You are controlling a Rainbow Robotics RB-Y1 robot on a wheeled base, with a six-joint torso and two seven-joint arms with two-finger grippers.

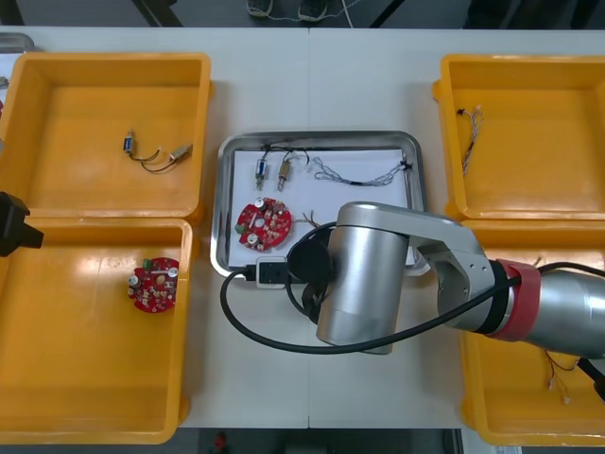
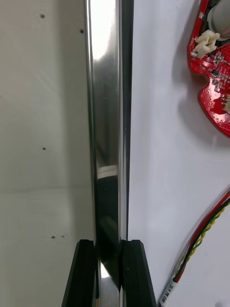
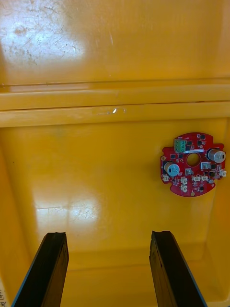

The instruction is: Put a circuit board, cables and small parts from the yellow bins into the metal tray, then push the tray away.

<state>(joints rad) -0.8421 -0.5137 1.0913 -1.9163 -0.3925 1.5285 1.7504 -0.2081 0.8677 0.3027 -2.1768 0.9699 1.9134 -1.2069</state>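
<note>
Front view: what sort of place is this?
Likely an electronics assembly bench: yellow bins flank a tray with circuit board and cables; right gripper grips its rim, left gripper hovers over a bin.

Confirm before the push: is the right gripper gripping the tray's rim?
Yes, the right gripper has one finger on each side of the metal tray rim, pinching it.

Here is the right arm (image 1: 364, 274): a fat brushed-silver cylinder, with a grey angular housing (image 1: 454, 248) behind it. A bright red band (image 1: 511, 301) rings the joint, then it is silver tube again. A black cable (image 1: 248, 328) loops out from a black plug (image 1: 269, 271) with a pale face. The right fingers (image 2: 86, 276) are flat black slabs with square tips. The left fingers (image 3: 50, 268) are black too, with a thin blue line along their outer edges. The left arm (image 1: 14, 225) shows as a chunky black block.
</note>
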